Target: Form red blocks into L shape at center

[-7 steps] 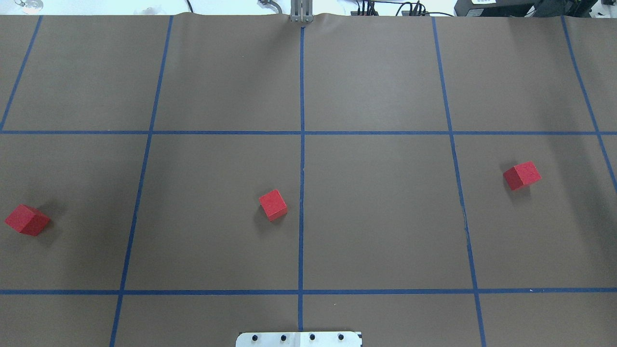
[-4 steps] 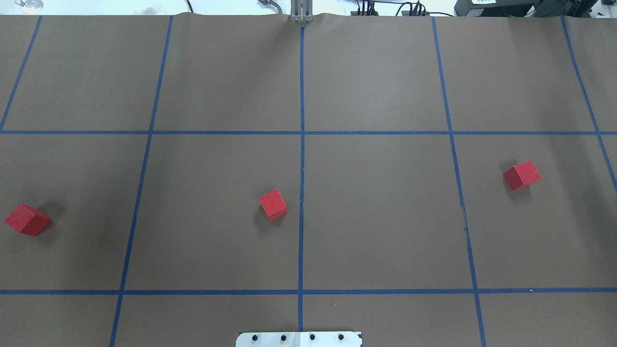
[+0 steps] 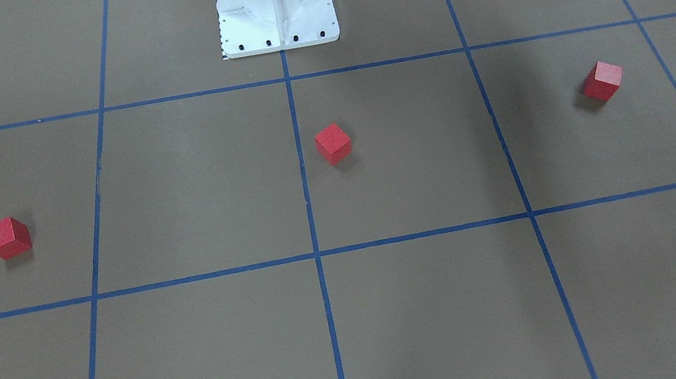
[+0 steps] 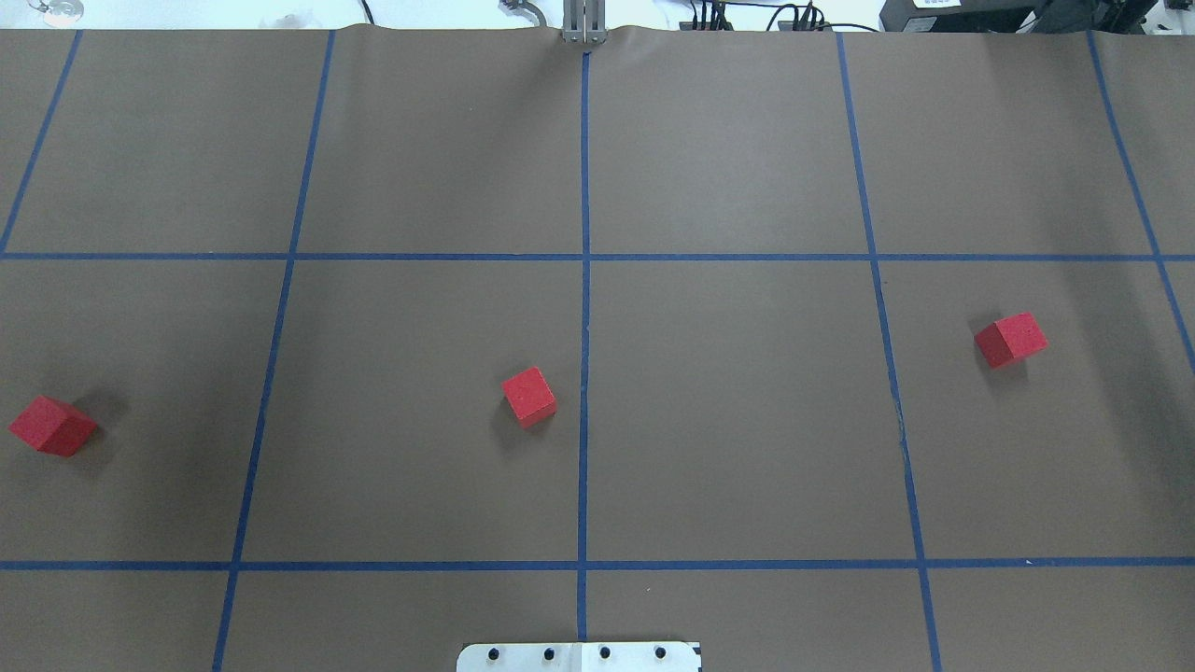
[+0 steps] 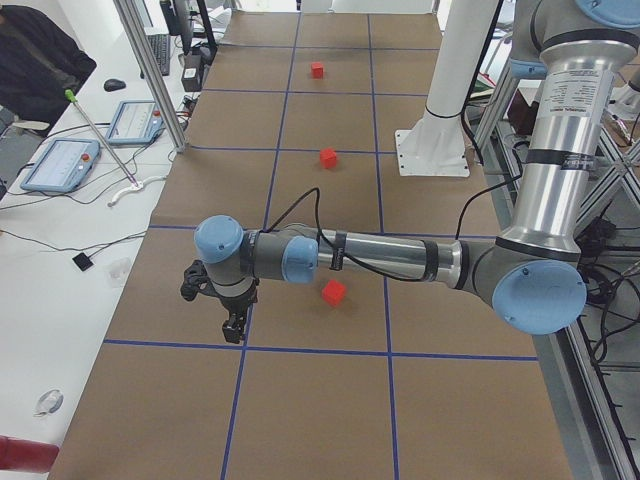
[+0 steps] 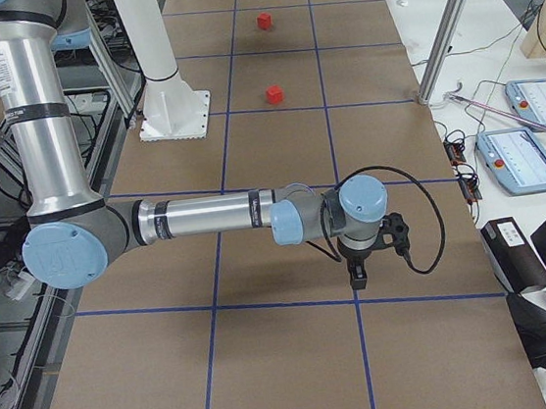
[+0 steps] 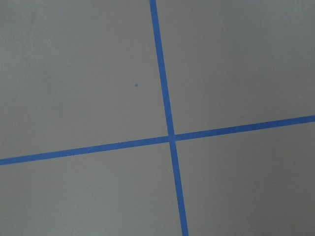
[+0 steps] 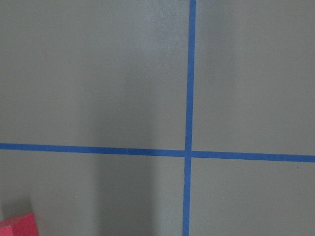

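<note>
Three small red blocks lie far apart on the brown floor. In the overhead view one (image 4: 53, 426) is at the far left, one (image 4: 529, 397) just left of the central blue line (image 4: 583, 327), and one (image 4: 1011, 340) at the right. None touches another. Both arms are outside the overhead and front views. My left gripper (image 5: 232, 332) points down at the floor, beyond the near block (image 5: 334, 292); my right gripper (image 6: 358, 276) does likewise. I cannot tell whether either is open or shut. The right wrist view shows a block corner (image 8: 17, 227) at the bottom left.
The white robot base plate (image 4: 579, 656) sits at the near edge on the central line and also shows in the front view (image 3: 278, 23). Side tables with tablets (image 5: 60, 165) (image 6: 523, 151) and aluminium posts (image 6: 441, 37) flank the floor's ends.
</note>
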`<state>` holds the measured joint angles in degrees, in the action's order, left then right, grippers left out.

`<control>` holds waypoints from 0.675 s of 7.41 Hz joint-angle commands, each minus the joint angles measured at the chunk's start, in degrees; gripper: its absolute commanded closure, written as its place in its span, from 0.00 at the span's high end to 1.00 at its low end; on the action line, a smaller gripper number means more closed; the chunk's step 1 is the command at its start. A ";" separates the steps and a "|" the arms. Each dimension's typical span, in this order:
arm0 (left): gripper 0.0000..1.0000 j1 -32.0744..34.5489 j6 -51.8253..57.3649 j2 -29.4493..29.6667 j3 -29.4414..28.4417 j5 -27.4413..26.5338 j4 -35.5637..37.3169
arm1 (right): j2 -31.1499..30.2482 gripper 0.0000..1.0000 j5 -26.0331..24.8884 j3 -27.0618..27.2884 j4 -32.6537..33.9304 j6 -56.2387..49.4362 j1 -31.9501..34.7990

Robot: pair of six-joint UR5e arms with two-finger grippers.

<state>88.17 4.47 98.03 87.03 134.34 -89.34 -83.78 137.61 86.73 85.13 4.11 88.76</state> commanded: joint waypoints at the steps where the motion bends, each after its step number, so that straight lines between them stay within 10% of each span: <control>1: 1.00 -0.19 0.10 -0.03 -0.10 2.24 -0.74 | -4.00 1.00 2.73 2.30 -9.04 0.19 -2.43; 5: 1.00 -1.16 -0.43 -0.03 -0.10 2.07 -1.28 | -10.17 1.00 -3.28 4.06 -36.57 34.22 -20.24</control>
<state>87.31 4.07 98.00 86.92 136.43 -90.50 -91.96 137.55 90.47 56.96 27.20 75.14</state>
